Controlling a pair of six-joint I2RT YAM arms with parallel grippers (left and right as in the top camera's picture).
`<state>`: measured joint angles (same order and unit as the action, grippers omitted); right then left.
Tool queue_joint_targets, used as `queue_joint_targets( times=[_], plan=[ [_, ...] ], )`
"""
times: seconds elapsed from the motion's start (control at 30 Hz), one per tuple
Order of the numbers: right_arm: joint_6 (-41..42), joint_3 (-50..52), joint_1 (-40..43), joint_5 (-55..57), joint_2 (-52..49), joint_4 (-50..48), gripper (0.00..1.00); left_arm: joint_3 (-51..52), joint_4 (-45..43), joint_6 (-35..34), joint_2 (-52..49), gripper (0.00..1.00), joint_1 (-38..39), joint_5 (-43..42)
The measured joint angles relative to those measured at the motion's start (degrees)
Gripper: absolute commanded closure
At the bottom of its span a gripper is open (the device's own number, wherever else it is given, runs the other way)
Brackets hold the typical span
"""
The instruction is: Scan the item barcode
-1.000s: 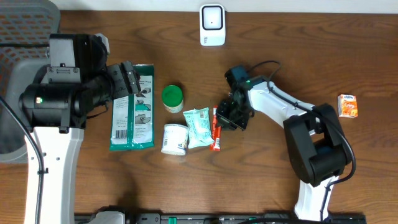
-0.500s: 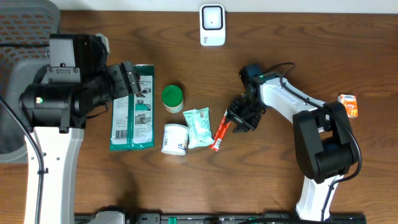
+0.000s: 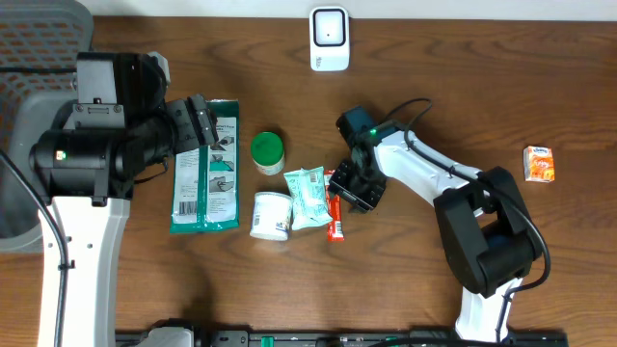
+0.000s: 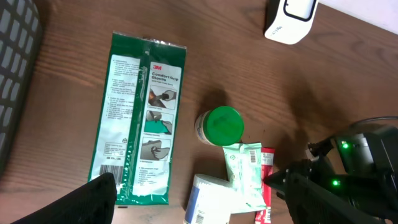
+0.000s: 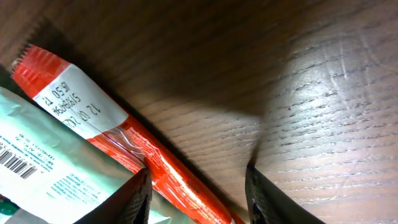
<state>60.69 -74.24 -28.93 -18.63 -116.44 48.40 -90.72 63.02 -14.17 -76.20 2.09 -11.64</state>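
Right gripper [image 5: 198,193]: low over the middle of the table, jaws parted, pinching nothing.
Red stick packet [image 3: 335,224]: flat on the wood, one end running in between the fingers [image 5: 138,196]; bare wood shows beside the other finger.
Pale green sachet [image 3: 308,196]: touching the packet on the side toward the left edge.
White tub [image 3: 272,214]: just beside the sachet, toward the left edge.
Left gripper [image 3: 202,123]: jaws wide, empty, over a long green pack [image 3: 205,178] near the left edge.
Scanner [image 3: 329,39]: at the far edge, well apart from the packet.
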Motion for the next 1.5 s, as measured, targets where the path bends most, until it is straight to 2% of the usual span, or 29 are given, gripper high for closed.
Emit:
queue_joint_targets(
  times=[0.43, 0.73, 1.2, 1.5],
  plan=[
    [-0.13, -0.35, 2.38, 0.70, -0.11, 3.15, 0.66, 0.00, 0.00, 0.00, 0.00, 0.14, 0.02, 0.00],
    [-4.26, 0.72, 6.27, 4.90, 1.38, 5.11, 0.57, 0.00, 0.00, 0.00, 0.00, 0.14, 0.00, 0.00],
    [-5.88, 2.12, 5.40, 7.17, 3.17, 4.39, 0.53, 0.00, 0.00, 0.00, 0.00, 0.14, 0.02, 0.00],
    [-6.47, 3.69, 5.03, 10.01, 10.56, 4.50, 0.51, 0.00, 0.00, 0.00, 0.00, 0.14, 0.00, 0.00]
  ],
)
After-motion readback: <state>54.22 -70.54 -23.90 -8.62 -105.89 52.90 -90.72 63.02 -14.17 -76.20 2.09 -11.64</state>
